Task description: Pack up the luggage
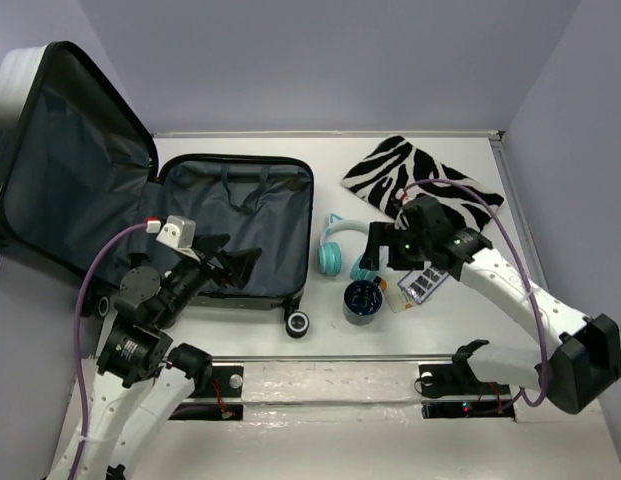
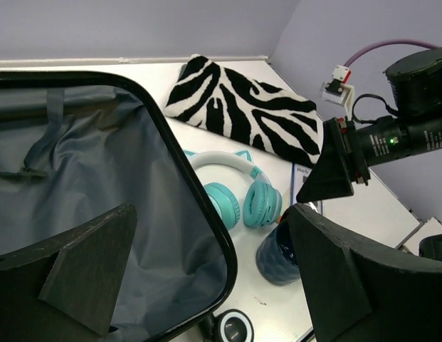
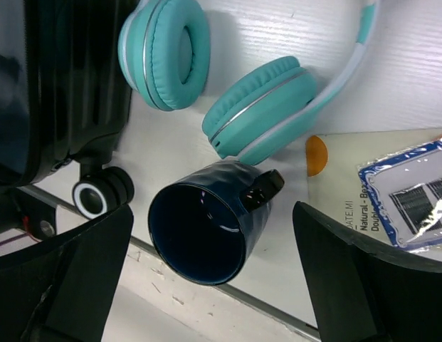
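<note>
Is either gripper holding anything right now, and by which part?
Nothing is held. The left gripper and right gripper both stand open, gripping nothing.

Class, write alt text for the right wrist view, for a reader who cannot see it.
A dark blue cup stands on the white table, framed by the open right gripper. Teal headphones lie just beyond it; the luggage with a wheel fills the picture's left edge.

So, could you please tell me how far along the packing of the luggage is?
Done: the luggage lies open, its lining bare. In hand: nothing. The left fingers hang open over it, and the right fingers are open above the cup and headphones. Left: those two, the zebra pouch and a packet all sit on the table, so everything is yet to pack.
</note>
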Robot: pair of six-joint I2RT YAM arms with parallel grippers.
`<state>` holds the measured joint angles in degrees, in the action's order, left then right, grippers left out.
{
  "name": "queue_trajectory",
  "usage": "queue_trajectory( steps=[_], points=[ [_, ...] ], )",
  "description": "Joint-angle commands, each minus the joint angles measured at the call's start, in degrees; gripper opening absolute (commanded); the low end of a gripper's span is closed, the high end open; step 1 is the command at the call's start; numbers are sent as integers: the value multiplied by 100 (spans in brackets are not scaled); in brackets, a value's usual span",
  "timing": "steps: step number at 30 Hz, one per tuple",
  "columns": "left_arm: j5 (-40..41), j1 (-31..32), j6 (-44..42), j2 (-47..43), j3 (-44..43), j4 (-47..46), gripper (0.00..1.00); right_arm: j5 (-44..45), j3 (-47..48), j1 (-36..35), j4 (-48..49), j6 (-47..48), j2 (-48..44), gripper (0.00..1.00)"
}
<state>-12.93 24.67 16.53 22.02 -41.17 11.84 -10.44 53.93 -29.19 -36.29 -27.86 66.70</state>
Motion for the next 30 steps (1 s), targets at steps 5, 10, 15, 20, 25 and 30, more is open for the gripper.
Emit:
queue_trajectory(
  steps=[5,10,15,20,25,30],
  points=[
    [63,-23,8,180,135,-261,99,859,-14,-939,-122,-53,10,97],
    [27,-67,8,259,144,-278,99,816,-418,-1071,-536,-308,-331,83],
    [62,-94,25,197,153,-278,99,543,-796,-1185,-528,-466,-245,77],
    [54,-111,43,153,153,-270,99,411,-1051,-1185,51,-501,202,51],
    [36,-120,43,75,170,-270,99,446,-806,-1238,334,-563,230,7],
    [45,-120,52,4,162,-278,99,525,-139,-1457,-570,-738,-498,7]
  ],
)
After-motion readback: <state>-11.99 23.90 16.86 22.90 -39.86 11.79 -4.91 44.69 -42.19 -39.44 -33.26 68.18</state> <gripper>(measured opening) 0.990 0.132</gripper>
